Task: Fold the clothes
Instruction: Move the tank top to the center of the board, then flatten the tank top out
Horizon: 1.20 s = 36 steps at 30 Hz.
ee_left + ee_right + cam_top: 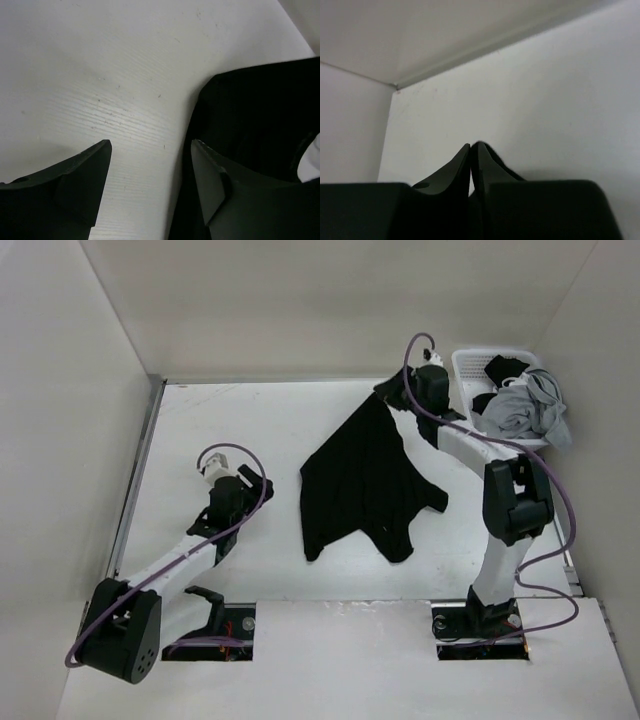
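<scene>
- Top external view: the clothes (360, 480), one black shirt-like piece, lie spread on the worktop (230, 420) right of middle. One corner is pulled to a point toward the far right corner, just beside the white basket (468, 362).
- The right end effector (395, 392) sits right at that point. On its wrist cam the fingers (455, 165) stand almost together with just a slit between, so I read it as pinching the corner. I can't actually see cloth between the tips, though.
- The left end effector (258, 488) is released, jaws wide, low over the worktop at the clothes' left edge. One finger (215, 185) overlaps the black cloth and the other is over bare white.
- Step in hand, I reckon: spreading it flat before any fold.
- To do that well I'd lay the far corner down flat and away from the basket, not drop it bunched.
- Then the left should catch just the edge layer, and both pull apart gently to smooth out the wrinkles.
</scene>
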### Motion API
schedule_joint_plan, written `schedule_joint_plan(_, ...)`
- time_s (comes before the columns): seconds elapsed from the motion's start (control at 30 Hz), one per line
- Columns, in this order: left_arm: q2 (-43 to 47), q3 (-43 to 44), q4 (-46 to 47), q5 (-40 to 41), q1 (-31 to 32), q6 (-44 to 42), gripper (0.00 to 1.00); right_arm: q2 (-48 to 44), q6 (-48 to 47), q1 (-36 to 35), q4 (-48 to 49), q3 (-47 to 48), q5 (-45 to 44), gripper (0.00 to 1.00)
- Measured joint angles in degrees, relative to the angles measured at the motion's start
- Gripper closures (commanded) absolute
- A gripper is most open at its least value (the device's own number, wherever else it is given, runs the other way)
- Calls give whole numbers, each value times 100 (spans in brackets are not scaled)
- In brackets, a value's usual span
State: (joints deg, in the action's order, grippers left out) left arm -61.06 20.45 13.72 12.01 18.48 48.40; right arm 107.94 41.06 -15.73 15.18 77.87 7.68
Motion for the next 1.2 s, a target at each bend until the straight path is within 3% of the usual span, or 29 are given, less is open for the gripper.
schedule_joint_plan(0.1, -35, 57, -114, 216, 492, -179, 45, 168, -26, 76, -177, 778, -205, 53)
schedule_joint_plan(0.23, -275, 350, -260, 568, 1635, -649, 50, -127, -258, 114, -306, 632, -647, 46)
schedule_joint_plan(0.27, -374, 455, -297, 669, 1956, -769, 52, -354, -341, 96, -295, 262, -769, 52)
schedule_joint_plan(0.37, -660, 708, -391, 938, 2811, -1071, 53, -1401, -509, -81, -317, -1412, -1115, 90)
schedule_joint_plan(0.4, -754, 785, -435, 1008, 3091, -1154, 53, -1784, -535, -162, -345, -1982, -1196, 95)
schedule_joint_plan(0.47, -984, 1008, -503, 1060, 3613, -1296, 51, -2490, -501, -319, -452, -2979, -1329, 96)
schedule_joint_plan(0.53, -1342, 1353, -501, 1014, 4096, -1370, 48, -3025, -442, -304, -595, -3670, -1414, 88)
schedule_joint_plan(0.63, -2175, 2100, -407, 826, 4690, -1410, 43, -3528, -295, 101, -756, -4304, -1611, 65)
schedule_joint_plan(0.73, -3040, 2800, -374, 645, 5071, -1425, 39, -3836, -173, 529, -852, -4706, -1790, 55)
schedule_joint_plan(0.97, -4341, 3567, -754, 538, 5471, -1388, 37, -4019, -59, 981, -1113, -5123, -1843, 52)
schedule_joint_plan(1.2, -4411, 3641, -951, 798, 5558, -1196, 37, -4004, -7, 1084, -1300, -5160, -1884, 56)
